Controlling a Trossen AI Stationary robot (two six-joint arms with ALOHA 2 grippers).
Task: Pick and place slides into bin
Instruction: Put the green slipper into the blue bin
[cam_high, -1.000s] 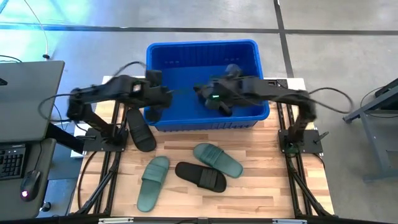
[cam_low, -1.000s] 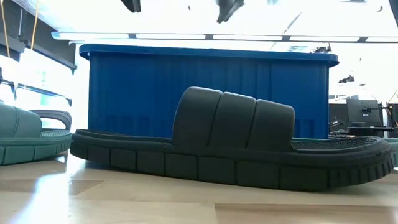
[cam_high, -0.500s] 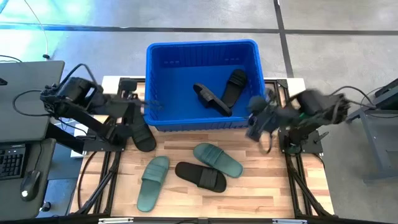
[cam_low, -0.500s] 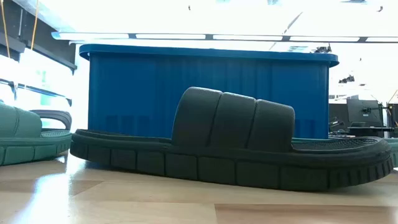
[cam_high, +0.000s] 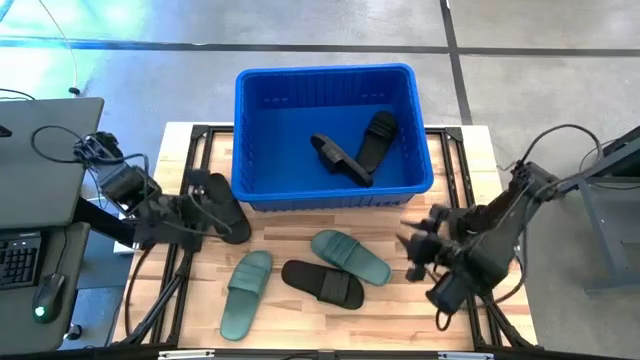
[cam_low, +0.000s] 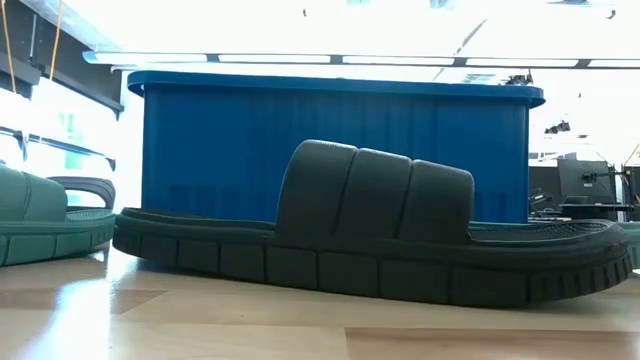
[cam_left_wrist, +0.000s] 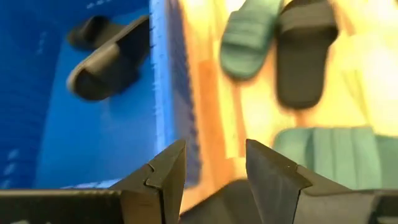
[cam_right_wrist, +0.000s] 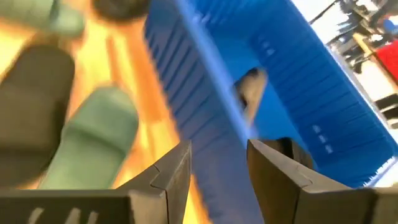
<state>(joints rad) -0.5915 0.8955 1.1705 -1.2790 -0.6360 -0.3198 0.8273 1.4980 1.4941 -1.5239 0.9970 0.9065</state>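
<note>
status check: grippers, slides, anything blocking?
Left gripper open, empty, over black slide at table's left. Right gripper open, empty, right of green slide. Two black slides in bin; four on table. Nothing blocking.

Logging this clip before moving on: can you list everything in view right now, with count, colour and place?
Bright blue slotted plastic bin: one, blue, at the far middle of the table.
Black rubber slides in the bin: two, black, lying on the bin floor, right of centre.
Black rubber slides on the table: two, black; one in the middle near the front, one beside the bin's left front corner.
Sage green rubber slides: two, green; one in the middle, one left of the black one.
Wooden table: one, light wood.
Left gripper: one, dark, jaws open, by the left black slide.
Right gripper: one, dark, jaws open, over the table's right side.
</note>
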